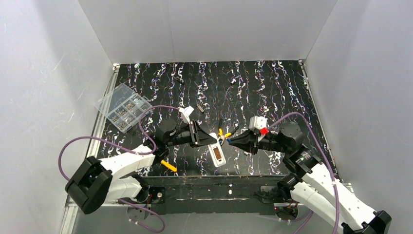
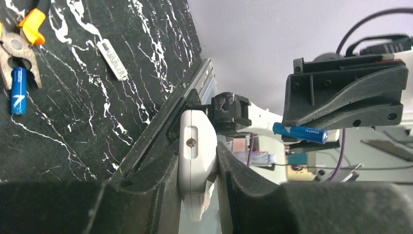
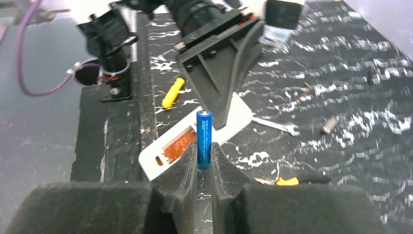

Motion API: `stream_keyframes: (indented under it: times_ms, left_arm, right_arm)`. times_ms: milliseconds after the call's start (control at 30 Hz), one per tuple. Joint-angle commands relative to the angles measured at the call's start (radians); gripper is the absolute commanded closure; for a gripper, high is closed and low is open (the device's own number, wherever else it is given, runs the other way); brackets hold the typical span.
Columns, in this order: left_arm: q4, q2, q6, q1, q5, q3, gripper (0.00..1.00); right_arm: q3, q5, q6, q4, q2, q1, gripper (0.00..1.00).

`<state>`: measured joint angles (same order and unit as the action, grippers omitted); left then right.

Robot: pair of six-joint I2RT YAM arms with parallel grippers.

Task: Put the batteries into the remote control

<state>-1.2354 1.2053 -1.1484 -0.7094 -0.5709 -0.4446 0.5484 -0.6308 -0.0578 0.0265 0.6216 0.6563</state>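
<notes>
The remote (image 1: 217, 155) is in the left hand (image 1: 208, 139). The hand is shut tight on one end of it, one finger on each long side. From the left wrist camera, the white remote (image 2: 194, 146) sits squeezed between the two black fingers (image 2: 234, 170). The rest of the remote sticks out from the hand, toward the near edge of the desk (image 1: 272, 97). Its open back faces up, and you can see the brown hollow inside. I cannot tell if its far end rests on the desk.

The right hand (image 1: 230, 140) comes in from the other side, and its tip is close to the left hand. It is almost shut and pinches a blue battery (image 3: 204, 139) between its fingers (image 3: 187, 168). The top of the battery pokes out past the fingertips and points at the remote (image 3: 238, 114). The battery is near the hollow but not in it. From the left wrist camera there is a gap between the battery (image 2: 302, 132) and the remote.

A second battery (image 2: 18, 90) lies on the desk, right by the nose of the pliers (image 2: 19, 44). The pliers (image 1: 222, 131) lie just behind the two hands.
</notes>
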Motion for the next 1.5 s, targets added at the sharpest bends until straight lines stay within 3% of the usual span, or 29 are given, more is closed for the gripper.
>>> stream_keyframes:
  times_ms: [0,267,433,933,1233,1333,1467]
  left_arm:
    - [0.054,-0.109,0.208,-0.004,-0.054,-0.039,1.00]
    - [-0.103,-0.162,0.312,-0.004,-0.046,0.017,1.00]
    - [-0.300,-0.124,0.313,-0.004,-0.055,0.049,1.00]
    - [-0.254,-0.209,0.544,-0.007,-0.217,0.026,1.00]
    - [-0.266,-0.211,0.566,-0.006,-0.231,0.024,1.00]
    - [-0.183,-0.227,0.538,-0.006,-0.159,0.018,1.00]
    - [0.024,-0.265,0.421,-0.006,0.110,0.009,1.00]
  right_arm:
    - [0.017,-0.239,-0.187,-0.011,-0.020,0.008,0.99]
    - [0.027,-0.428,-0.399,-0.073,-0.024,0.012,0.99]
    - [0.041,-0.437,-0.424,-0.075,-0.026,0.013,0.99]
    - [-0.029,-0.227,-0.257,0.091,-0.095,0.013,0.99]
    - [-0.031,-0.135,-0.197,0.116,-0.083,0.014,0.99]
    - [-0.052,-0.061,-0.102,0.220,-0.090,0.014,0.99]
    - [-0.079,0.028,0.079,0.382,-0.087,0.014,0.99]
